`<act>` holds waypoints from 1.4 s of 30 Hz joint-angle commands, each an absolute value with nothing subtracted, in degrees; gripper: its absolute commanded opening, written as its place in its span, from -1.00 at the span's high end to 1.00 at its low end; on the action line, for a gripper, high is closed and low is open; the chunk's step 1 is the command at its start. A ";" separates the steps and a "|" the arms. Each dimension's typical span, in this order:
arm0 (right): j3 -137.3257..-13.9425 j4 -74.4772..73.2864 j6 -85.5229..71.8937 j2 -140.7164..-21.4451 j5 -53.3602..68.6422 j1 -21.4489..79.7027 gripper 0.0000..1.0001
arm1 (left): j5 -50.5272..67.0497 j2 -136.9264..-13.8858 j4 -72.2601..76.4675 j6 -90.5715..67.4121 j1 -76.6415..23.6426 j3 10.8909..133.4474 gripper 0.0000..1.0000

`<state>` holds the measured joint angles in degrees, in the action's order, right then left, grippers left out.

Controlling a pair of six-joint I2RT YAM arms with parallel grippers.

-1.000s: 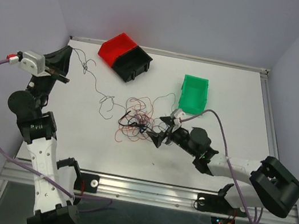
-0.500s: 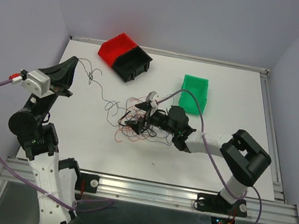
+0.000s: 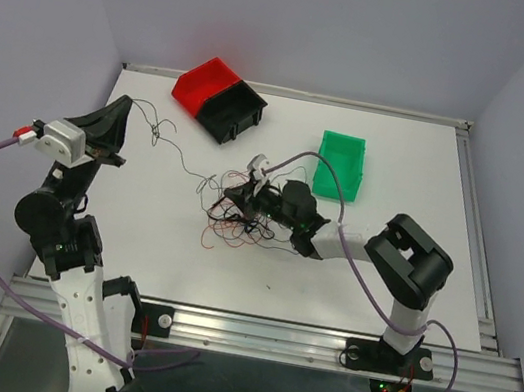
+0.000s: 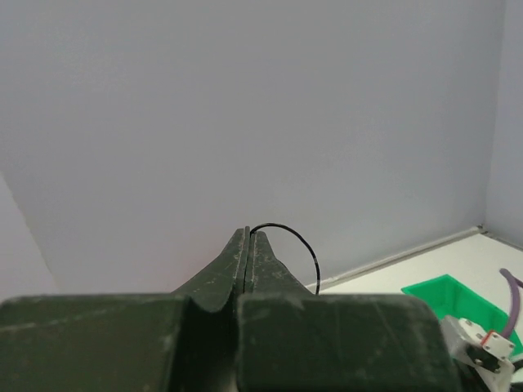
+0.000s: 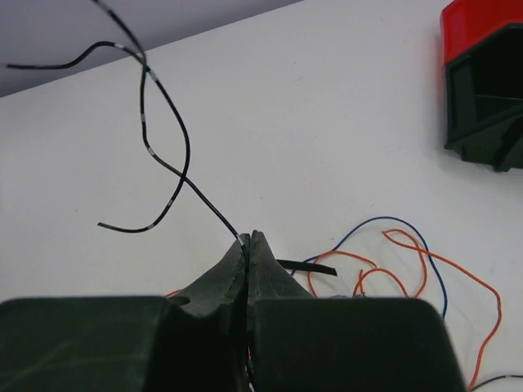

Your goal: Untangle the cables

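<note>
The cables point(image 3: 237, 224) lie as a tangle of thin red, orange, black and blue strands on the middle of the white table point(image 3: 420, 163). One black cable point(image 3: 174, 148) runs from the tangle up and left to my left gripper point(image 3: 127, 107), which is raised above the table's left side. In the left wrist view that gripper point(image 4: 248, 233) is shut on the black cable point(image 4: 298, 242). My right gripper point(image 3: 233, 195) sits at the tangle's upper edge. In the right wrist view it point(image 5: 249, 237) is shut on a black cable point(image 5: 184, 175); orange point(image 5: 441, 263) and blue point(image 5: 392, 220) strands lie beyond.
A red bin point(image 3: 204, 82) joined to a black bin point(image 3: 238, 111) stands at the back left. A green bin point(image 3: 339, 164) stands right of the tangle, close to the right arm's lilac cable point(image 3: 319, 160). The walls close in on three sides.
My right gripper moved left into the tangle's upper edge and shut on a black cable. The left arm shifted slightly forward, its gripper still shut on its black cable.
</note>
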<state>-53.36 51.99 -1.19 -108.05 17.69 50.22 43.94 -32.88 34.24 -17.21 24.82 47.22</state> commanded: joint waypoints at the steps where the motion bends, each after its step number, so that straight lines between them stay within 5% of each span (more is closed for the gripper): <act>1: -46.77 58.27 -2.37 -101.69 12.93 50.19 0.99 | 32.28 -35.67 30.07 -13.72 24.70 48.77 1.00; 5: -35.19 59.93 -5.18 -91.78 -2.07 50.19 0.99 | 21.55 -43.40 24.18 -11.87 24.79 53.42 1.00; 11: -12.71 61.08 -11.24 -71.14 -31.04 49.31 0.99 | 20.83 -50.35 23.20 -12.21 25.31 55.28 1.00; 15: -3.61 56.37 -13.00 -48.85 -39.27 48.17 0.99 | 19.17 -50.98 24.08 -12.04 25.49 55.02 1.00; 22: 1.14 45.36 -11.78 -28.33 -40.53 47.99 0.99 | 18.88 -52.21 25.40 -12.21 25.66 54.93 1.00; 30: -6.50 42.36 -8.71 -42.34 -18.47 47.90 0.99 | 36.02 -52.12 31.99 -14.76 24.35 53.26 1.00; 42: -11.25 49.30 -6.86 -59.32 -6.24 47.99 0.99 | 36.39 -66.78 37.88 -21.71 19.96 66.08 1.00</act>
<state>-7.46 44.14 -8.19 -57.93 -10.37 48.01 35.70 -63.00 31.73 -18.74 22.61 61.06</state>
